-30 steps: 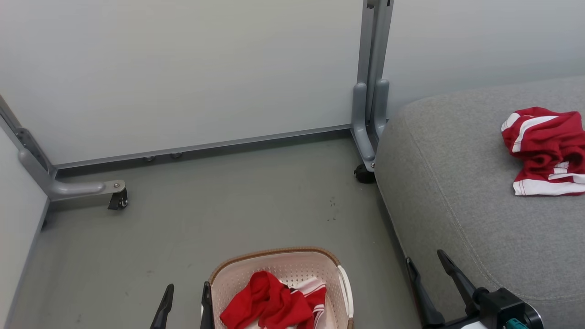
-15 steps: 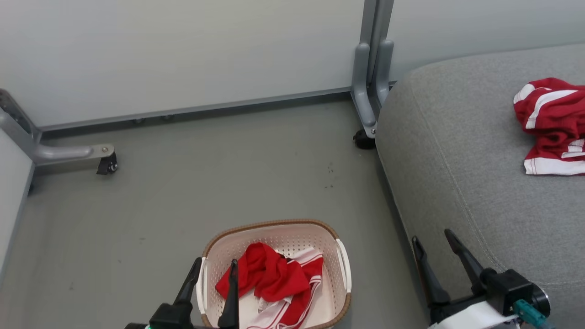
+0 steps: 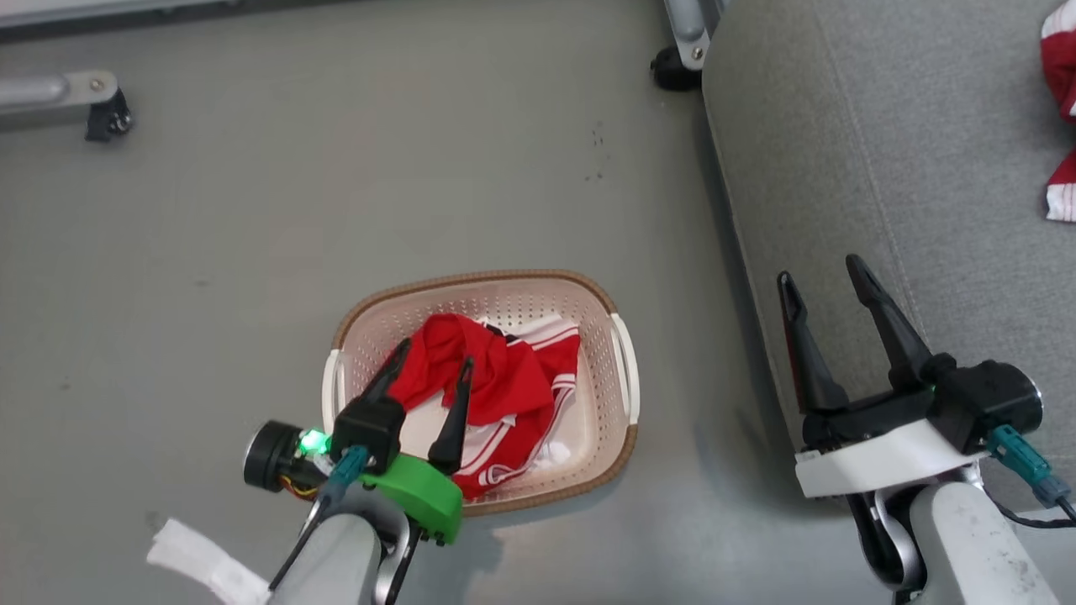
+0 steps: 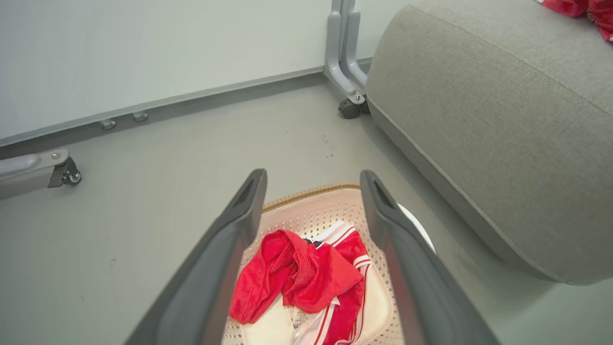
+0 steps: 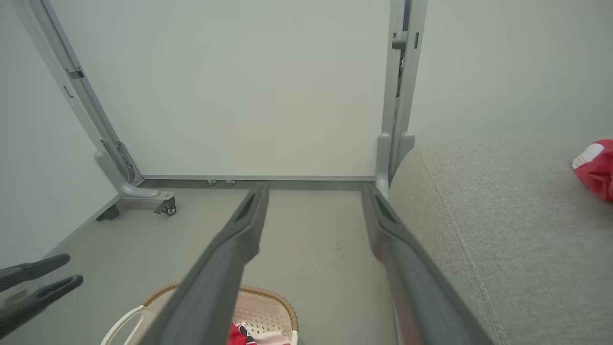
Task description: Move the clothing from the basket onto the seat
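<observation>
My left claw [image 3: 435,355] hangs wide over the basket [image 3: 471,280], where the clothing [image 3: 517,378] lies crumpled: soft, light, limp, possibly two pieces tangled. I'd pinch the raised red fold. My right claw [image 3: 820,270] is wide and empty, beside the seat [image 3: 925,168].

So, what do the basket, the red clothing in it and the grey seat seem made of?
The basket: likely moulded plastic, cream, smooth, walls pierced with even holes; its brown rim looks woven, perhaps imitation. The clothing: soft thin fabric, matte, lying in loose folds. The seat: grey woven upholstery cloth, matte, with a stitched seam.
</observation>
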